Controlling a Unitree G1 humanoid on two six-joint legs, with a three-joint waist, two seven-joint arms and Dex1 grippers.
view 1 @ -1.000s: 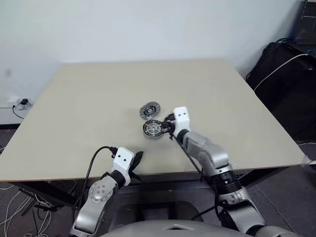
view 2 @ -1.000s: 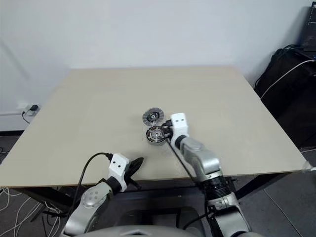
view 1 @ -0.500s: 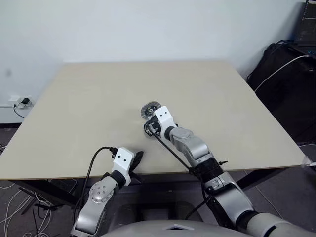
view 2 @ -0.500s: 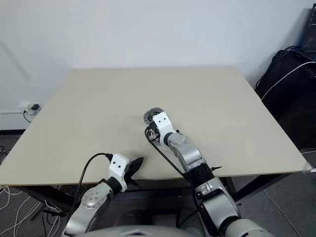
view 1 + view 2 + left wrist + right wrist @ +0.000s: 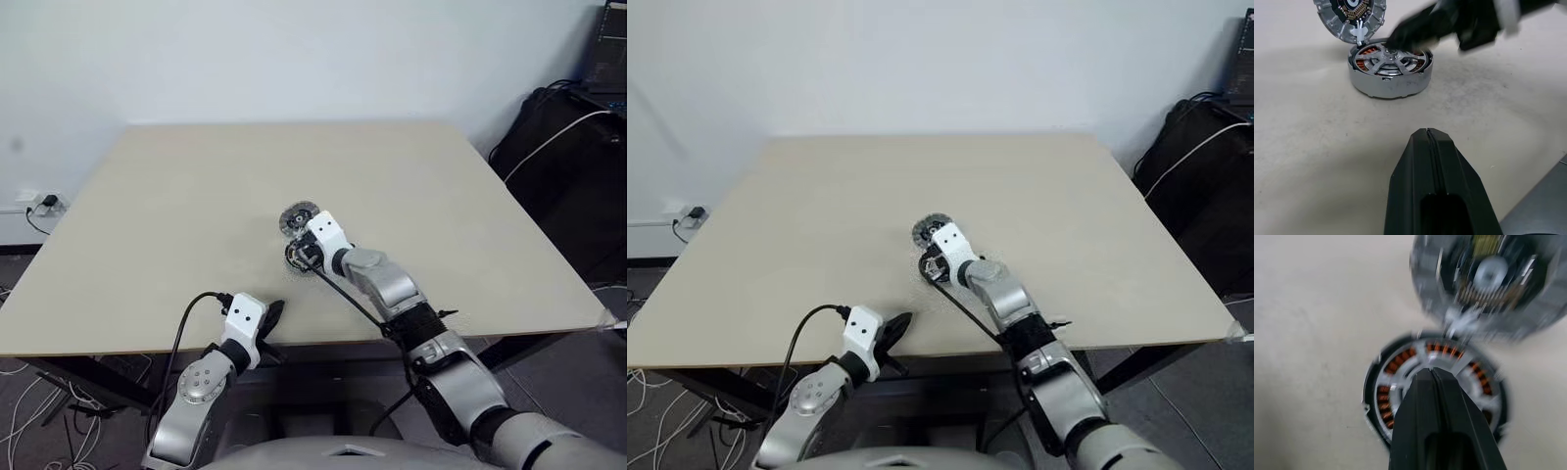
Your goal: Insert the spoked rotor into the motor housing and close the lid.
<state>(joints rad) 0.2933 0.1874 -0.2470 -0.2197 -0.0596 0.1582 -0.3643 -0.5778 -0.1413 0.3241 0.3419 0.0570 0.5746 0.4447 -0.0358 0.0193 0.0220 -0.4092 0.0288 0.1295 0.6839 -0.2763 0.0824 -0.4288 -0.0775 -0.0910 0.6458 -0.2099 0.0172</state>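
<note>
While right gripper point(image 5: 1400, 35), fingers closed, empty, hovers directly over motor housing point(image 5: 1389, 68), lid point(image 5: 1350, 17) lies just beyond; left gripper point(image 5: 1431, 147) closed, well back.

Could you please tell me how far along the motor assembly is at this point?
Done, it seems: the spoked rotor sits inside the motor housing, over its copper windings. In hand: the shut right gripper points at the housing's centre, holding nothing; the shut left gripper idles near the table edge. Left: the lid stands tilted open at the housing's rim.
</note>
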